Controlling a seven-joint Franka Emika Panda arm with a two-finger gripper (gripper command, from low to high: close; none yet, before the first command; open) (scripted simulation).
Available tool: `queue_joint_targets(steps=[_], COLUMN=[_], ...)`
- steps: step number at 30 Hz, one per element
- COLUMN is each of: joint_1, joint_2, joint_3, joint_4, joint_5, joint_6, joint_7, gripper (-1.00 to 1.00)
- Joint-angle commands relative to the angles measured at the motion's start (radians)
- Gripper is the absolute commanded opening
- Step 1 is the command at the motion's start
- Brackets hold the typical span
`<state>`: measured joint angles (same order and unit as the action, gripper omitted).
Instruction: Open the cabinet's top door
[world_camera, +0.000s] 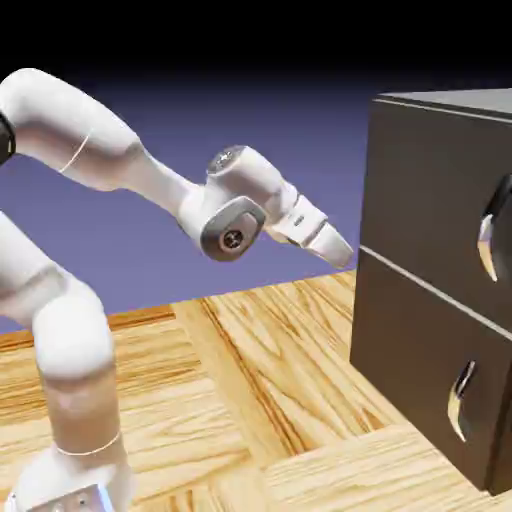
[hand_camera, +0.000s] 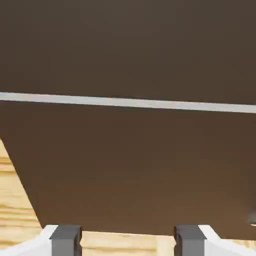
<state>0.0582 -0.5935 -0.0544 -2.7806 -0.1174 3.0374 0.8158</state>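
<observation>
My pincer (hand_camera: 128, 241) is apart, empty! The top door (world_camera: 430, 185) stands shut ahead, its curved handle (world_camera: 488, 235) to the exterior view's right: I should rise, slide across, then straddle that bar squarely.

The cabinet's top door (world_camera: 432, 200) is shut, dark, upright, with a curved handle (world_camera: 490, 228).
</observation>
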Motion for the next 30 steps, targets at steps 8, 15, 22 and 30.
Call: queue_joint_targets(steps=[8, 15, 22, 30], joint_1=[0.137, 0.257, 0.377, 0.514], joint_2=[-0.070, -0.130, -0.191, -0.261], joint_3=[-0.161, -0.303, -0.444, -0.605], joint_4=[0.087, 0.163, 0.240, 0.327], joint_5=[-0.348, -0.653, -0.957, -1.305], joint_6=[0.001, 0.002, 0.003, 0.004], joint_7=[0.222, 0.416, 0.610, 0.832], gripper=[0.00, 0.00, 0.00, 0.00])
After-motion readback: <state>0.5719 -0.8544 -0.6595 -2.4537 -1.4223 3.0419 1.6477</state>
